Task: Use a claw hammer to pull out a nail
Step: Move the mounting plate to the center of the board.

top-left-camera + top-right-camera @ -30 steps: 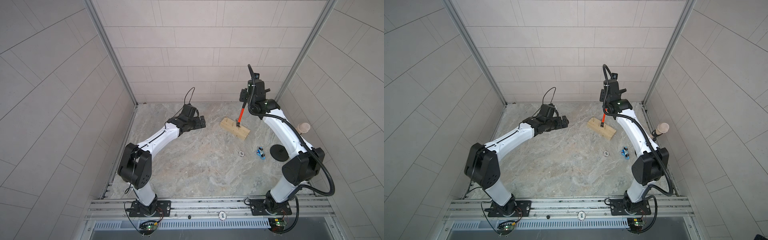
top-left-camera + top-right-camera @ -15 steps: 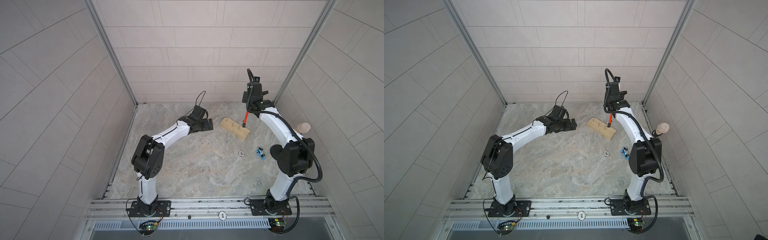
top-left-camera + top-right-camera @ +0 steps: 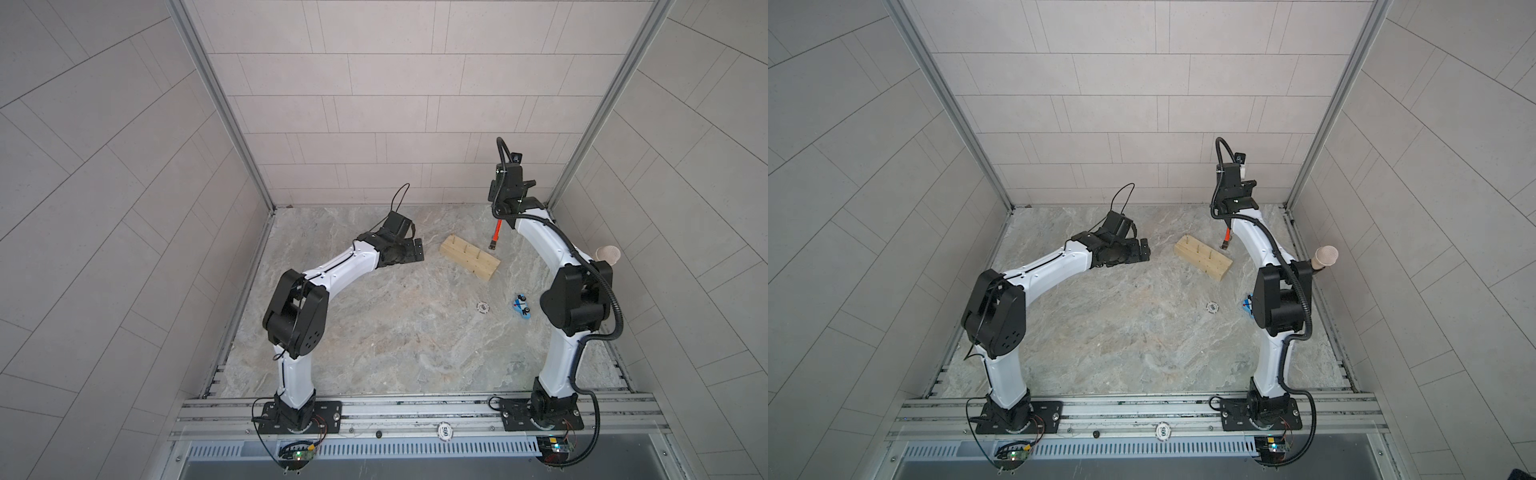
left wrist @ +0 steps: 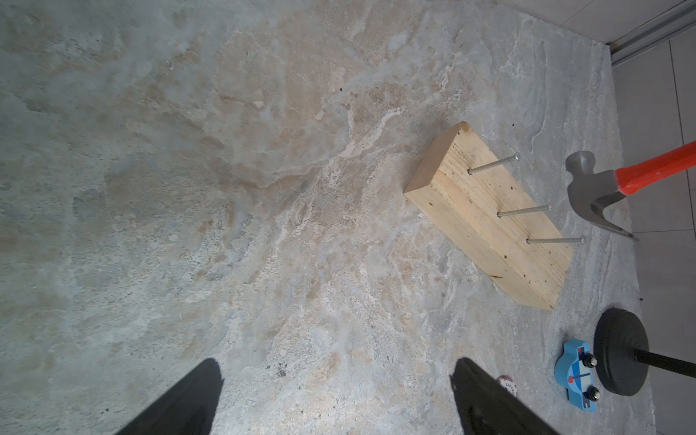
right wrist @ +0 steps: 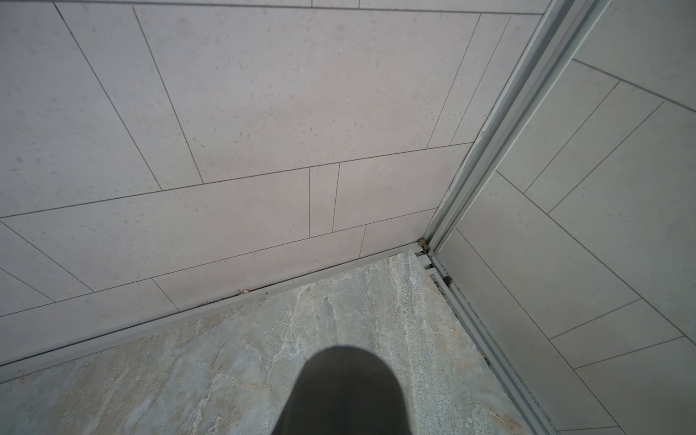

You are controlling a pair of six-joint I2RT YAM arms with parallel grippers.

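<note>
Nearest the base rail (image 3: pixel 415 409), a poker chip (image 3: pixel 482 307) and a blue toy car (image 3: pixel 521 306) lie on the worktop (image 3: pixel 374 332); just beside the right arm's elbow (image 3: pixel 1281 299) stands a microphone-like stick (image 3: pixel 1325 257). Farther in, the wooden block (image 3: pixel 469 258) lies flat and loose, three nails (image 4: pixel 523 211) standing tall from its top face. The left gripper (image 4: pixel 336 365) hovers near the block's end but apart from it, fingers (image 4: pixel 486 399) released and spread wide, holding nothing. Farthest back, close to the rear wall (image 3: pixel 415 166), the right gripper (image 3: pixel 502 214) has its fingers clenched on the handle of the claw hammer (image 4: pixel 629 177), which hangs head-down just beyond the block, its claw near the head of the end nail (image 4: pixel 553 240) yet not touching it. Assessment: claw not yet engaged. Hazards: the block is unrestrained, so a pry would likely lift or drag it rather than draw the nail; a grip far from the head invites the handle to twist in the fingers; a claw set high on so long a shank may bend the nail; the elbow's swing could topple the stick.
</note>
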